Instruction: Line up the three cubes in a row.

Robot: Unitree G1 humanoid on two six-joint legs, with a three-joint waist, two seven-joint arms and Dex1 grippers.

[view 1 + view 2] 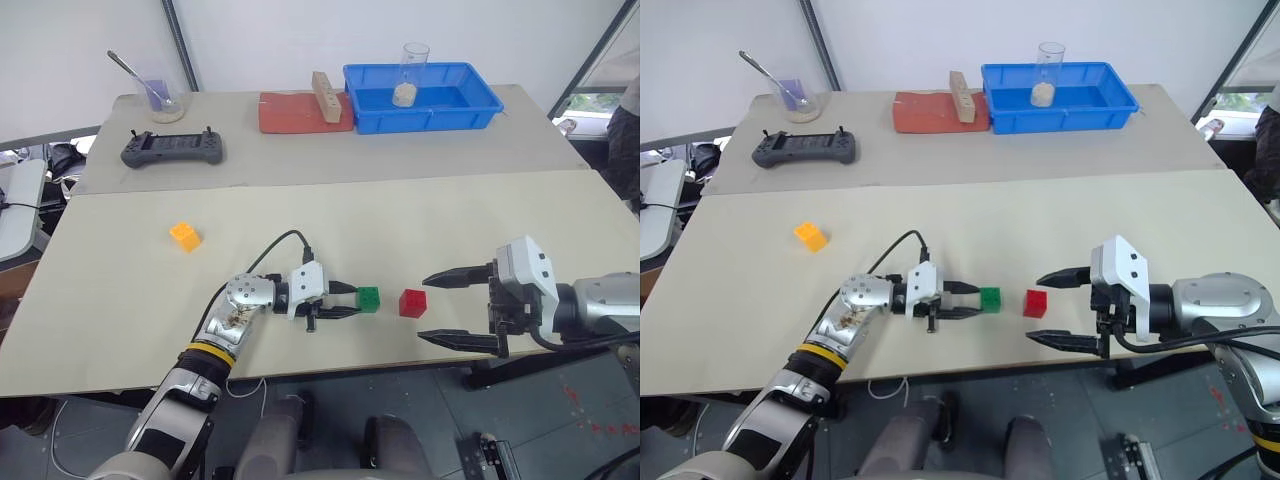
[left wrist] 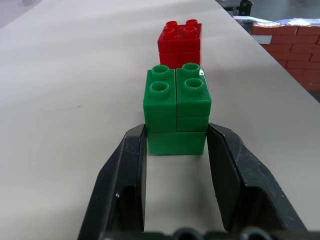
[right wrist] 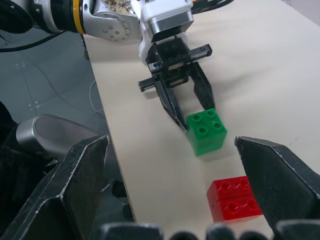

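Cubes lie across the desk (image 1: 120, 300): the orange cube (image 1: 185, 235) sits well apart at the left, while the left gripper (image 1: 345, 300) is clamped on the green cube (image 1: 368, 298), likely to set it in line just beside the red cube (image 1: 413, 302). The right gripper (image 1: 432, 310) hangs spread wide nearby, giving room.

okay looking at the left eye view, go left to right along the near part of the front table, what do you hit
orange cube → left gripper, shut on the green cube → green cube → red cube → right gripper, jaws wide open with nothing between them.
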